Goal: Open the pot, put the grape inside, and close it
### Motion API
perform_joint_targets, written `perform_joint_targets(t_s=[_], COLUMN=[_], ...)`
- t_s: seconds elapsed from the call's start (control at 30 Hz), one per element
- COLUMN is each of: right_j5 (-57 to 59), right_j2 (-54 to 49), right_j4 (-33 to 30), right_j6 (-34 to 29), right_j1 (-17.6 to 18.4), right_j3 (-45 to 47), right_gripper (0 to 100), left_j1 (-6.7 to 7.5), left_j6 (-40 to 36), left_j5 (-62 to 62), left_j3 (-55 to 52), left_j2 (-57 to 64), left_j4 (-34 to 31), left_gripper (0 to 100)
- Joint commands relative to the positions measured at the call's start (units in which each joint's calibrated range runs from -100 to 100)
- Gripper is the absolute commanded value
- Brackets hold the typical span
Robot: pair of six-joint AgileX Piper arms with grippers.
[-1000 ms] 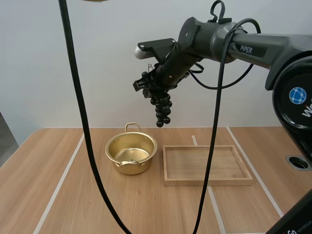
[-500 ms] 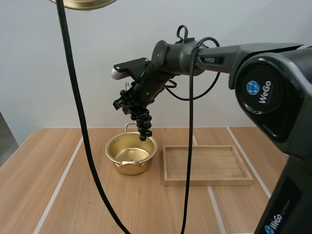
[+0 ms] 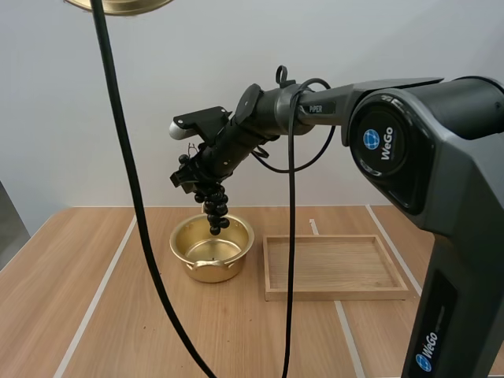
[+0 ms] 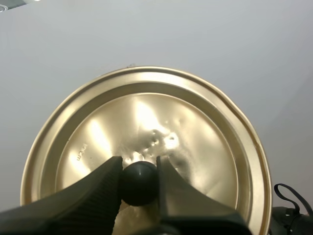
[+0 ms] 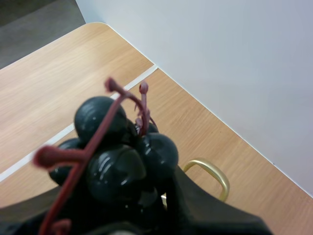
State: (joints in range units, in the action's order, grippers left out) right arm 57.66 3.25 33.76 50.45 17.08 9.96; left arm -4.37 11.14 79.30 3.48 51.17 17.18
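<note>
A gold pot [image 3: 211, 248] stands open on the table, left of the wooden tray. My right gripper [image 3: 195, 179] is shut on a bunch of dark grapes [image 3: 214, 209] that hangs just above the pot's mouth, its lowest berries at rim height. In the right wrist view the grapes [image 5: 117, 159] with red stems sit between my fingers, and a pot handle [image 5: 210, 176] shows beyond them. High at the left edge of the scene hangs the gold lid [image 3: 118, 6]. My left gripper [image 4: 139, 178] is shut on the lid's black knob [image 4: 139, 182], the lid [image 4: 146, 147] facing the camera.
A shallow wooden tray [image 3: 335, 266] lies right of the pot. White tape lines [image 3: 98, 295] run along the wooden table. A white wall stands close behind.
My right arm has carried the grapes left and down, from high above the tray's near side to just over the pot. The lid stays held high.
</note>
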Motion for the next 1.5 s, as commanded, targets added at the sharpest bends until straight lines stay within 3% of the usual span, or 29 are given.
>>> perform_joint_targets(t_s=[0.0, 0.27, 0.73, 1.1, 1.47], right_j5=[-1.55, -1.61, -3.85, 2.26, 5.92], right_j2=[0.38, 5.55, 7.10, 8.42, 9.87], right_j4=[2.59, 2.59, 1.30, 0.62, -5.72], right_j6=[2.33, 2.53, 3.62, 3.62, 2.04], right_j1=[0.02, 0.02, 0.02, 0.02, 0.02], right_j3=[-0.38, -0.26, 3.70, 3.89, 6.73], right_gripper=[0, 0, 0, 0, 0], left_j1=[-0.73, -1.98, -1.97, -1.97, -1.97], left_j6=[-0.60, -0.22, -0.22, -0.03, 0.56], left_j5=[0.17, 0.17, 0.17, 0.78, 1.13], left_j3=[0.36, 0.36, 0.36, 0.36, 0.36], left_j2=[0.23, 0.23, -0.15, -0.17, -0.17], left_j4=[3.30, 3.89, 3.79, 3.79, 3.56], left_gripper=[0, 0, 0, 0, 0])
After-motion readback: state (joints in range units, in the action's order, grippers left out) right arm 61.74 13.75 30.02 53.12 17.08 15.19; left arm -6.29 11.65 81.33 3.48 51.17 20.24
